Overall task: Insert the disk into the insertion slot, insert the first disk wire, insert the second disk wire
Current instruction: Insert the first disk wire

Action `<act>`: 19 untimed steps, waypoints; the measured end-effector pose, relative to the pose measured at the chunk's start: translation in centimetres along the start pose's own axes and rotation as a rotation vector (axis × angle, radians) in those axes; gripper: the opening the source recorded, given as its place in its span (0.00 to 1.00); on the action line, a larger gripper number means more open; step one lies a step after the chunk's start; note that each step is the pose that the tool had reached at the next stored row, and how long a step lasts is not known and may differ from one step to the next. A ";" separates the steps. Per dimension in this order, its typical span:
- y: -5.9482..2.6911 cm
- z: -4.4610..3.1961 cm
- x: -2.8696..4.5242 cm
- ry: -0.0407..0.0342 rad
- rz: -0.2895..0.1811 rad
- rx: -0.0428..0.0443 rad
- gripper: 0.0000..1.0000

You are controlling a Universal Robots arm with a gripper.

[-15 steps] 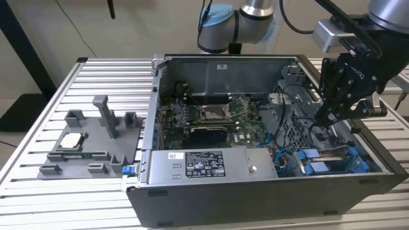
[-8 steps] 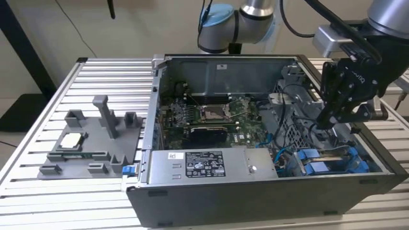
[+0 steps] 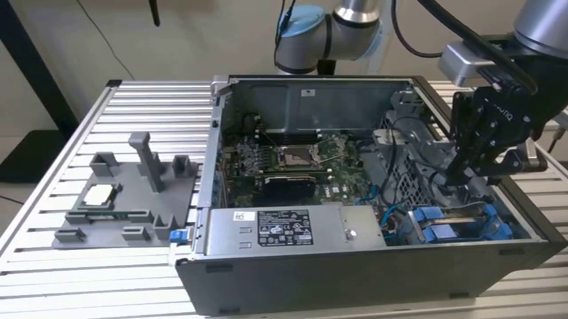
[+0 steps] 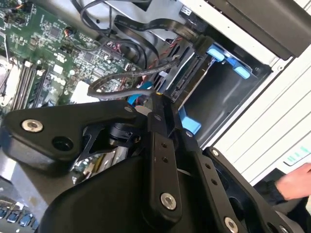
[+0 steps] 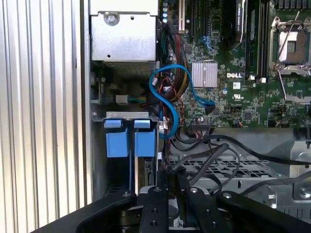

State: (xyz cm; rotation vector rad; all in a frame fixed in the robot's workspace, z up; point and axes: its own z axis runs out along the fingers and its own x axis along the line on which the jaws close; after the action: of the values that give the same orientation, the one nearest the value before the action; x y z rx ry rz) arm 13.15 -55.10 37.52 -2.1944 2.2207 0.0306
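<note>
Exterior view: end effector (image 3: pixel 463 178) inside case (image 3: pixel 355 282)

Looks like a robotics lab or test-bench setup to me. A ribbed aluminium worktop (image 3: pixel 133 100) runs across the whole exterior view. An open PC case (image 3: pixel 355 279) lies on it with the motherboard (image 3: pixel 302 156) exposed, and a grey fixture plate (image 3: pixel 124 199) sits at the left of the frame. There's an industrial robot arm (image 3: pixel 328 30) at the top, its black tool (image 3: pixel 457 179) down inside the case. Plain beige wall (image 3: pixel 204 40) behind.
</note>
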 end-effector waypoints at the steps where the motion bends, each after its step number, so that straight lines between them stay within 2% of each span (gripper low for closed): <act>1: -0.06 0.07 0.03 0.0025 0.000 0.0014 0.19; 11: -0.54 1.02 0.30 0.0100 -0.001 0.0247 0.19; 19: -1.74 1.60 0.42 0.0104 -0.002 0.0263 0.19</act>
State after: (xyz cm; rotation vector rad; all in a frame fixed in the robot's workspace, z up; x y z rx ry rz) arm 14.88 -55.49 35.91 -2.1882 2.2114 -0.0100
